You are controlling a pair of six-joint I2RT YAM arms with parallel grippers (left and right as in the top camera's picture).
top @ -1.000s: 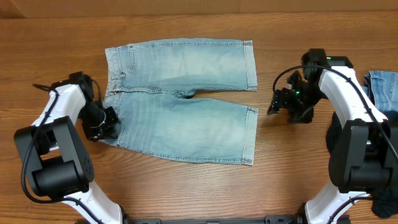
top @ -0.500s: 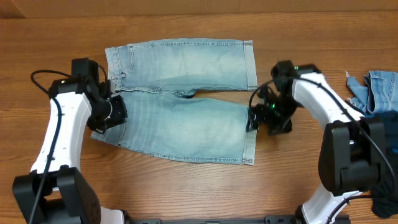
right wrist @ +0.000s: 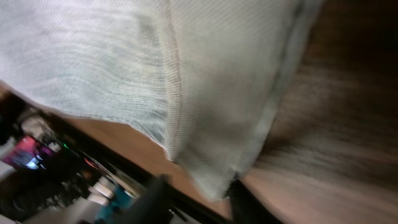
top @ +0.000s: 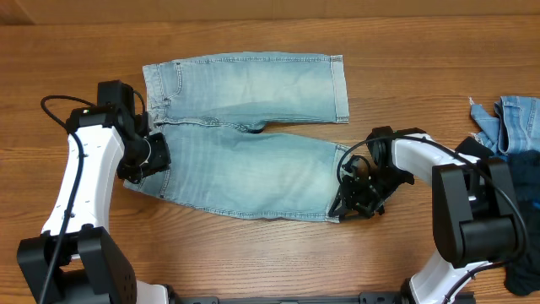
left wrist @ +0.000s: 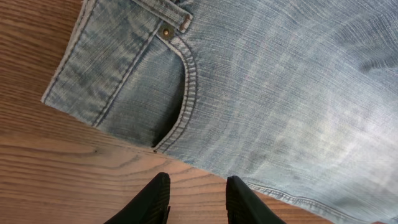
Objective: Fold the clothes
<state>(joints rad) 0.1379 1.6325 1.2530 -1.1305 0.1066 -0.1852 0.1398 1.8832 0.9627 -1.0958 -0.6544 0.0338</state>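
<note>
Plain scene: a brown wood-grain worktop [top: 253, 25] fills the overhead view. Mid-worktop lie the light-blue denim shorts [top: 245, 173], flat, waistband to our left, both legs pointing right, one leg twd the far edge.

We judge the denim soft but w/ some body: medium weight, not slippery on wood. Seams & hems look thicker & stiffer than the panels, so the best hold is at hem corners & waistband ends, not mid-panel.

The near leg's hem corner [right wrist: 211, 168] sits btw the right jaws. That view's blurred, but they're still closing, not yet clenched on it, only around it. The left jaws are released, spread over bare wood just beside the waistband's near corner, by the curved front pocket [left wrist: 183, 93], not touching cloth.

At the worktop's right edge, well apart, sits a heap of blue denim garments [top: 516, 118].
</note>
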